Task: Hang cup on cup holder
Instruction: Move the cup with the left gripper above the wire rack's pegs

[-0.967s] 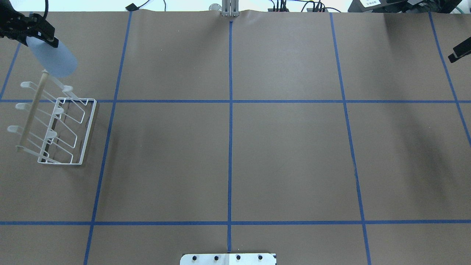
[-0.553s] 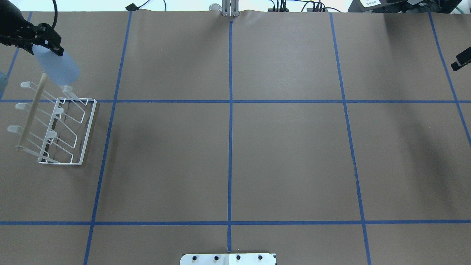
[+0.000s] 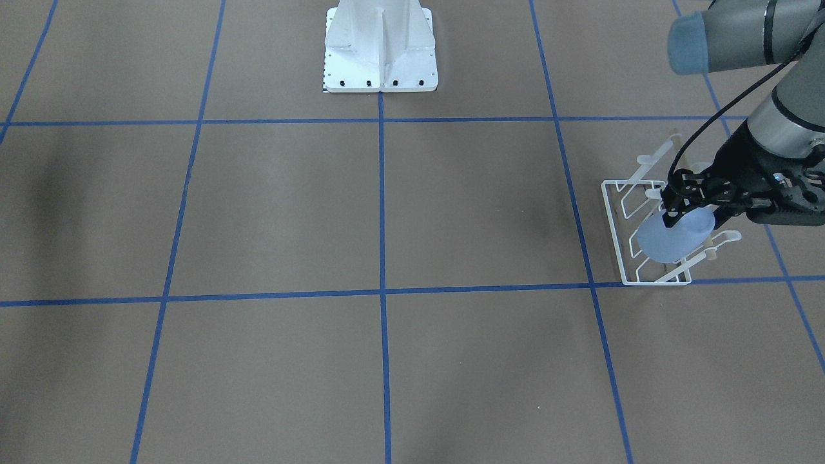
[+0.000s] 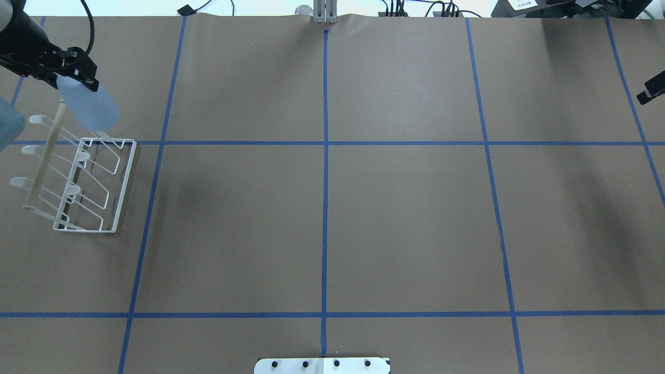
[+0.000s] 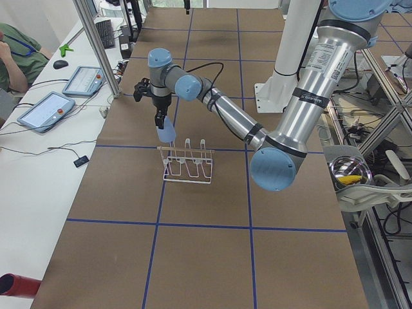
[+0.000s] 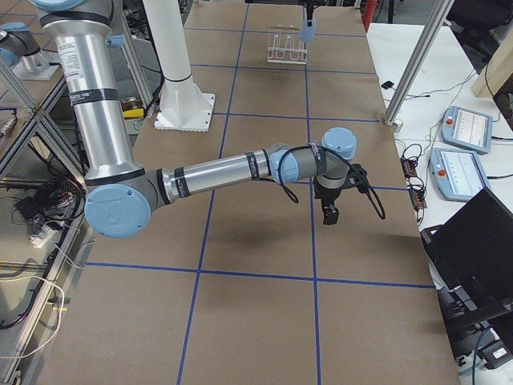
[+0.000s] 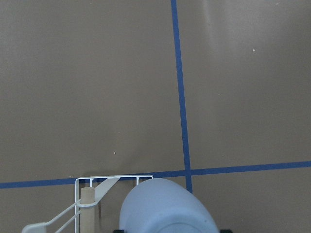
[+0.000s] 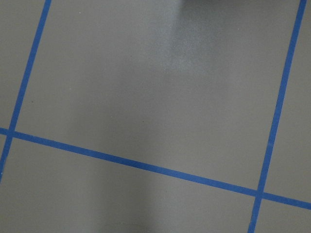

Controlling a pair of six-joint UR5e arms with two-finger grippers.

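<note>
Left gripper (image 4: 78, 78) pinches the cup (image 4: 91, 106) at its narrow end, jaws clamped on it. The cup is off the tabletop (image 4: 405, 218), tilted, wide end pointing down at the rack (image 4: 127, 182). It hangs over the rack's far end, at the last prong of one row. Cannot tell if the cup touches the prong. Front view: cup (image 3: 673, 240) overlaps the rack (image 3: 615, 233) wires, gripper (image 3: 673, 216) just above. Left wrist view: cup (image 7: 165, 208) fills the bottom edge, rack corner beside it. The rack sits upright at the tabletop's left side. Right gripper (image 4: 652, 88) hangs over bare tabletop at the far right, well apart from the rack; cannot tell whether its jaws are spread.
</note>
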